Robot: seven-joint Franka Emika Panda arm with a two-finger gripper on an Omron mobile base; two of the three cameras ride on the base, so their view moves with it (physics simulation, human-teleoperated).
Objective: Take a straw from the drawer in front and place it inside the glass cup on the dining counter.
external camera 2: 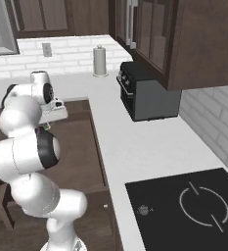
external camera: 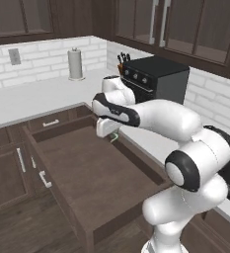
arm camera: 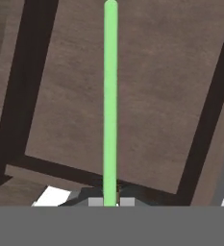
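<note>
End effector [external camera: 112, 137]: over the far right part of the open drawer, pointing down; fingers closed on the near end of the straw, as the hand view shows it rising from between them.
Straw [arm camera: 110, 101]: green, held at one end, running straight up the hand view over the drawer floor; in the left base view just a small green bit shows below the hand.
Drawer [external camera: 94, 178]: pulled fully out, wide and shallow, dark brown; floor bare where it shows.
Arm: bent over the drawer from its near right, elbow high.
Desk [external camera 2: 135, 147]: white top along the right and far sides of the drawer.
Toaster oven [external camera: 156, 79]: black, on the desk at the right, past the drawer.
Paper towel roll [external camera: 75, 64]: upright on the far desk by the tiled wall.
Cooktop [external camera 2: 193, 208]: black, set into the desk at near right.
</note>
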